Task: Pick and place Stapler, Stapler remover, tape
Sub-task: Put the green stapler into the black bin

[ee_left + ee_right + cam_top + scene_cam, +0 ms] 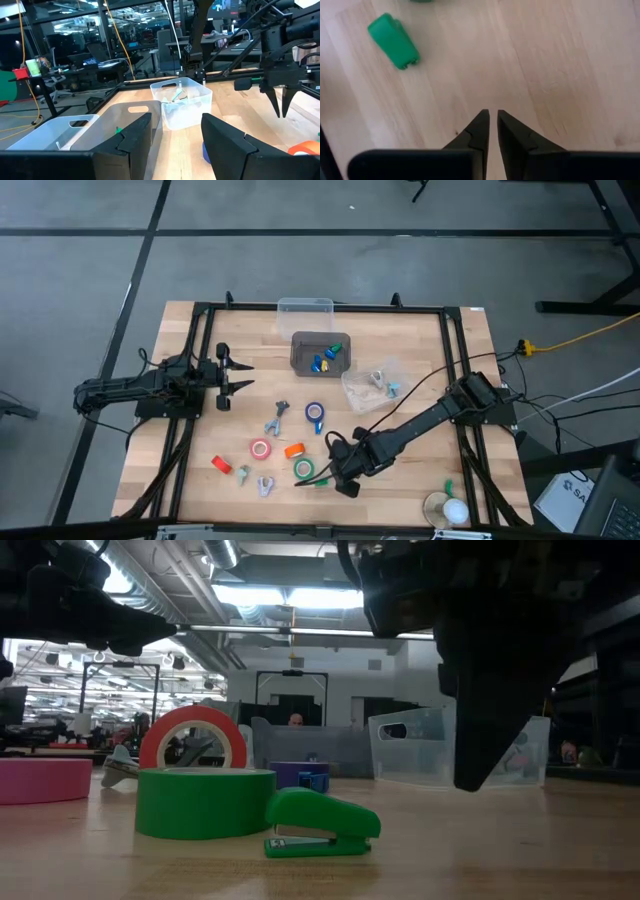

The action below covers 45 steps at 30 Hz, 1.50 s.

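Stapler [393, 40] — small and green — lies flat on the wooden table [560, 60], just beside the green tape roll [204, 802], its long axis running nearly along the boards, empty-handed of me. My right gripper [491, 131] hangs above bare wood near it, fingers almost together with only a thin slit between, holding nothing. My left gripper [238, 373] waits well apart — jaws spread, empty.

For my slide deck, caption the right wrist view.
Right hand, fingers nearly together and holding nothing, above bare wooden table beside small green plastic stapler.
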Available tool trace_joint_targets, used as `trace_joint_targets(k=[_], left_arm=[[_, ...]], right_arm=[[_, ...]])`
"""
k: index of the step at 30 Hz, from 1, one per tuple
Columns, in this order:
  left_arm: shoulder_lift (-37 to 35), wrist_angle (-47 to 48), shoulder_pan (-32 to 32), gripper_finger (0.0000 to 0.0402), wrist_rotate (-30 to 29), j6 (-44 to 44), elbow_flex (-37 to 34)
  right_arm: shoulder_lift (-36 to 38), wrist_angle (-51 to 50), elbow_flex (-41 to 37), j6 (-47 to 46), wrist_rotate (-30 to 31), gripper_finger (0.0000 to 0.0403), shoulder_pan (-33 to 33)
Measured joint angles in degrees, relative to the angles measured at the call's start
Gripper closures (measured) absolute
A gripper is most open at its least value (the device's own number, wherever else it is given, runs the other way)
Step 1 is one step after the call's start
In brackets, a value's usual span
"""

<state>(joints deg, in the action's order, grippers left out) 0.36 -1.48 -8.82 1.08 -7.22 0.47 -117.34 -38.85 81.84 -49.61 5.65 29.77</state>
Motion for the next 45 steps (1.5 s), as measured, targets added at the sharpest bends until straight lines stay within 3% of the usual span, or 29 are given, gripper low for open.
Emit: trace_joint_targets(k=[6, 11, 20, 25, 29, 32, 34, 41, 45], left_arm=[[0.02, 0.00, 0.00, 0.0233, 0.00, 0.00, 0.01], [0.02, 0.00, 0.00, 0.0233, 0.00, 0.00, 0.00], [0.00, 0.00, -0.01, 0.0233, 0.00, 0.00, 0.01], [0.00, 0.00, -0.01, 0.0233, 0.02, 0.00, 0.01], [0.00, 0.00, 0.00, 0.0233, 0.00, -0.01, 0.02], [0.00, 0.00, 0.00, 0.0233, 0.00, 0.00, 0.00], [0.00, 0.00, -0.02, 0.0233, 0.00, 0.00, 0.00], [0.00, 0.00, -0.02, 0.0233, 0.00, -0.02, 0.02], [0.00, 0.00, -0.01, 0.0233, 0.00, -0.01, 0.01]], right_arm=[[0.04, 0.88, 0.12, -7.37, 8.94, 0.0361, -1.91], [0.11, -7.54, 3.06, -8.13, 4.15, 0.0361, -3.42], [0.13, -20.72, 7.97, 15.43, 2.99, 0.0361, -3.42], [0.15, -15.26, 8.41, 21.99, 1.54, 0.0361, -3.42], [0.15, -13.41, 8.44, 22.76, -5.84, 0.0361, -4.09], [0.15, -19.42, 8.44, 26.21, -16.50, 0.0361, -4.78], [0.15, -24.92, 8.46, 27.15, -19.03, 0.0361, -4.82], [0.15, -47.33, 8.44, 33.76, -18.47, 0.0361, -4.42], [1.10, -50.91, 8.10, 38.66, -17.16, 0.0361, -2.71]])
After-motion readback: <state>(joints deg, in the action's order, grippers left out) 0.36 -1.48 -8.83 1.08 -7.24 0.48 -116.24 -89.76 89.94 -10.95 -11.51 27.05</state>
